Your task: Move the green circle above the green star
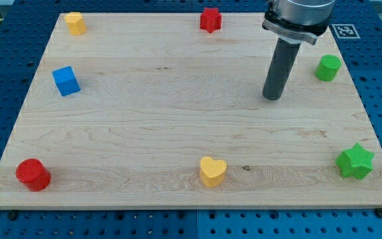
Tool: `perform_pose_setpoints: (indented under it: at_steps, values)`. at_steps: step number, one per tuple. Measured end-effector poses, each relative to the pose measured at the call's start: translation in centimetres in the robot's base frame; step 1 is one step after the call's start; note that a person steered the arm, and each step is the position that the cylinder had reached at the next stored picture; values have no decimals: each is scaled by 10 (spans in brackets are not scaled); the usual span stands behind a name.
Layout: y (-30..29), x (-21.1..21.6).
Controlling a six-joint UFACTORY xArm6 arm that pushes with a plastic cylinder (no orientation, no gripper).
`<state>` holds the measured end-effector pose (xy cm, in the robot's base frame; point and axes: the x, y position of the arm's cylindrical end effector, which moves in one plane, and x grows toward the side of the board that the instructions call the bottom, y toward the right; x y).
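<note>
The green circle (327,68) is a short cylinder near the board's right edge, in the upper right. The green star (355,161) lies near the right edge at the lower right, well below the circle. My tip (271,97) rests on the board to the left of the green circle and slightly below it, apart from it by a clear gap. The rod rises from the tip to the arm at the view's top.
A red star (211,20) sits at the top edge, a yellow block (75,22) at the top left, a blue cube (65,81) at the left, a red cylinder (32,174) at the bottom left, a yellow heart (212,171) at the bottom middle. The wooden board (178,99) lies on a blue perforated table.
</note>
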<state>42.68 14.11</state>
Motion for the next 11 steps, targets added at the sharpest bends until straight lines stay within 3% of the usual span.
perform_pose_setpoints:
  at_steps: [1, 2, 5, 8, 11]
  values:
    - [38, -71]
    - [83, -106]
    - [122, -94]
    - [122, -7]
    - [97, -10]
